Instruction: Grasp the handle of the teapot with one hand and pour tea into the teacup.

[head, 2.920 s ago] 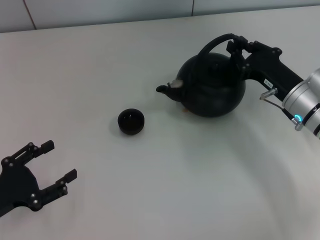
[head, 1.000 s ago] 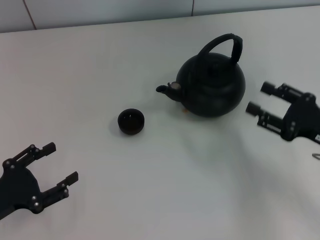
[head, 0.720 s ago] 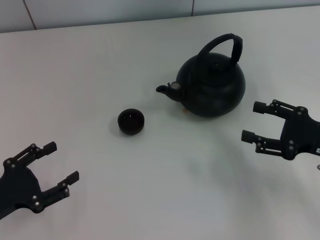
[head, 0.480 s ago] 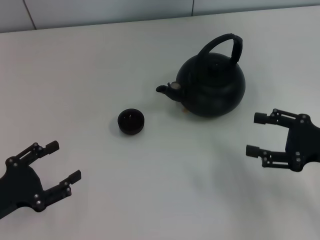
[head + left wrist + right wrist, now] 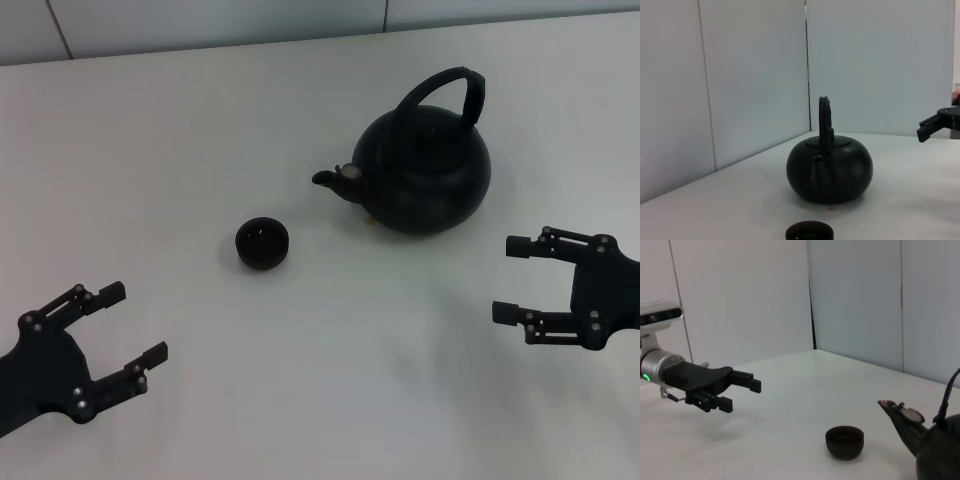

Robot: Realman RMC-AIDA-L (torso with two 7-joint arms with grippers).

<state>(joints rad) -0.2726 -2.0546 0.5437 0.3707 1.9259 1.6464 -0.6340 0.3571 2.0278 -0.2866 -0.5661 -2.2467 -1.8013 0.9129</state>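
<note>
Right gripper [image 5: 512,279] spread wide, holding nothing, near the worktop's right edge. It was clamped on the handle [image 5: 450,88] about three seconds ago, has since let go and backed off toward the robot, now well clear of the teapot [image 5: 425,170]. Teapot sits upright, right of centre toward the far edge, spout aimed at the teacup [image 5: 262,243], which stands apart near the middle. Left gripper [image 5: 130,324] also wide and empty at the near-left corner, crept slightly inward. Reads as pour finished and pot set back down, arms retreating; can't confirm tea in the cup.
</note>
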